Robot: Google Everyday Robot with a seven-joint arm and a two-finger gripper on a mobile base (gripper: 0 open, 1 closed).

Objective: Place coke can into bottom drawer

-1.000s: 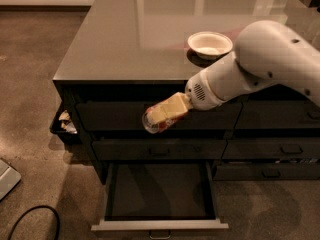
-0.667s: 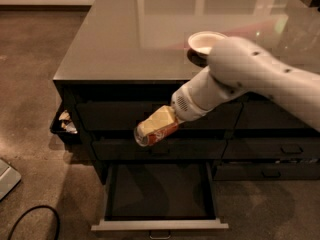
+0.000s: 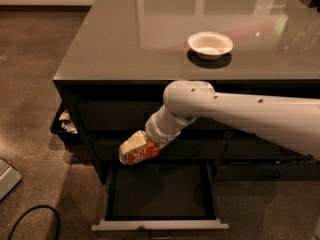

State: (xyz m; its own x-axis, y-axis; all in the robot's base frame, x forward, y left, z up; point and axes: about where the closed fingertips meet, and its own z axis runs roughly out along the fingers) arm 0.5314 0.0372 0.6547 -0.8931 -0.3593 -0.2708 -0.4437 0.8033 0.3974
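Observation:
My gripper (image 3: 134,148) is at the end of the white arm, in front of the cabinet's left column, shut on the coke can (image 3: 141,155). The can is red-orange with white lettering and lies tilted in the cream-coloured fingers (image 3: 134,140). It hangs above the rear left part of the bottom drawer (image 3: 160,225), which is pulled open and shows a dark interior, a lighter grey front and a small bar handle. The can is apart from the drawer, a little above its opening.
A white bowl (image 3: 210,44) stands on the grey countertop (image 3: 125,39). A dark bin with crumpled items (image 3: 64,124) hangs at the cabinet's left side. A black cable (image 3: 30,219) and a flat grey object (image 3: 7,176) lie on the floor at left.
The arm has swung lower and to the left, carrying the can from in front of the upper drawers down to just above the open bottom drawer.

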